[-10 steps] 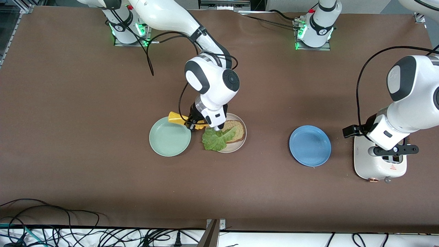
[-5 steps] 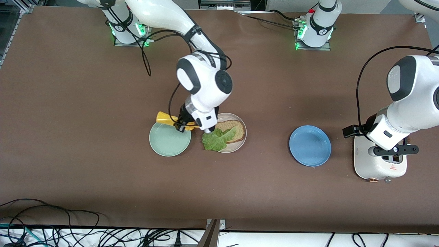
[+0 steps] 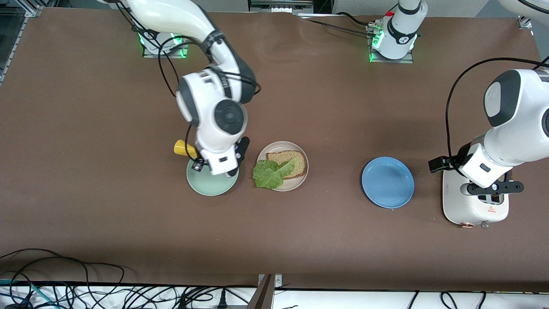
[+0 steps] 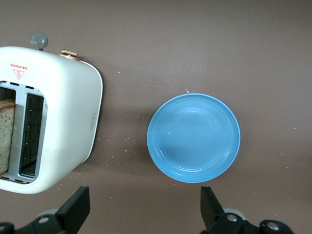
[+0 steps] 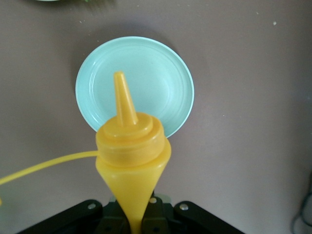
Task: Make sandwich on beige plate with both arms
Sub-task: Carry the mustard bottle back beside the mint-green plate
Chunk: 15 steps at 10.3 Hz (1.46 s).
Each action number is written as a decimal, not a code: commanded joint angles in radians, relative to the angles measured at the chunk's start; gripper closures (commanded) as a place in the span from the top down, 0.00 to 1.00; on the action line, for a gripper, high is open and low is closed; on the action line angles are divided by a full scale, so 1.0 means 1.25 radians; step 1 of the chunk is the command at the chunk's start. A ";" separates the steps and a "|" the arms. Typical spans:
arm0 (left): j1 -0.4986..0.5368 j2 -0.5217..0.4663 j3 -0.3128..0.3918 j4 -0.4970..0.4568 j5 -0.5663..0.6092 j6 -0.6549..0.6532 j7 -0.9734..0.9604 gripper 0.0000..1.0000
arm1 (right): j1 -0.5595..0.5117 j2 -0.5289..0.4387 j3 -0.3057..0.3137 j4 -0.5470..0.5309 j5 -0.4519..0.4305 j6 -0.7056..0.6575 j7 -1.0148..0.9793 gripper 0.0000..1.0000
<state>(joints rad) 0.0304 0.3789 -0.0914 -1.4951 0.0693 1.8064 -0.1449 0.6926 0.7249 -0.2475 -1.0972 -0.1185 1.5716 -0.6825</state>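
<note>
- We see the right gripper (image 5: 130, 217) over the mint-green plate (image 3: 205, 180), its jaws clamped on the neck end of a yellow squeeze bottle (image 5: 130, 148); the nozzle points out over that plate's middle.
- In the front view the bottle's butt (image 3: 183, 148) pokes out beside the right wrist, above the plate's rim toward the robots' bases.
- We see the left gripper (image 4: 144, 214) up in the air with its jaws spread wide and nothing between them, waiting above the white toaster (image 3: 472, 206) at the left arm's end of the surface.
- One toaster slot holds a bread slice (image 4: 5, 136); the slot next to it shows only wire.
- The beige plate (image 3: 300, 182) sits just beside the mint-green plate, toward the left arm's end, a narrow strip of surface between their rims.
- On it lies one brown bread slice (image 3: 291, 161) with a lettuce leaf (image 3: 268, 175) across it; the leaf overhangs the rim toward the mint-green plate.
- The blue plate (image 3: 388, 182) lies bare between the beige plate and the toaster, well apart from the former, near the latter.
- We find the brown surface (image 3: 85, 150) wide open in front of and behind the plates.
- Black cables (image 3: 64, 274) trail along the edge nearest the front camera.
</note>
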 commanded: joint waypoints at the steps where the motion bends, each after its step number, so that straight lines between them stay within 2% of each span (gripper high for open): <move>1: 0.004 0.005 -0.001 0.017 -0.010 -0.014 0.012 1.00 | -0.133 -0.041 0.009 -0.005 0.158 -0.037 -0.081 0.00; 4: 0.004 0.006 0.001 0.017 -0.010 -0.014 0.012 1.00 | -0.298 -0.041 0.011 -0.005 0.361 -0.050 -0.258 0.00; 6: 0.004 0.005 0.001 0.017 -0.010 -0.014 0.012 1.00 | -0.380 -0.029 0.018 -0.009 0.480 -0.112 -0.392 0.00; 8: 0.004 0.005 0.001 0.017 -0.010 -0.014 0.012 1.00 | -0.409 -0.024 0.019 -0.016 0.519 -0.117 -0.439 0.00; 13: 0.004 0.005 0.001 0.017 -0.010 -0.014 0.012 1.00 | -0.477 0.014 0.019 -0.052 0.719 -0.154 -0.584 0.00; 15: 0.004 0.005 0.001 0.017 -0.010 -0.014 0.012 1.00 | -0.501 0.025 0.019 -0.063 0.760 -0.175 -0.614 0.00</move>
<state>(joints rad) 0.0317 0.3793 -0.0909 -1.4950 0.0693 1.8062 -0.1449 0.0994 0.7591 -0.2403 -1.1655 0.7824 1.3932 -1.4109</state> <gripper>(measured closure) 0.000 0.960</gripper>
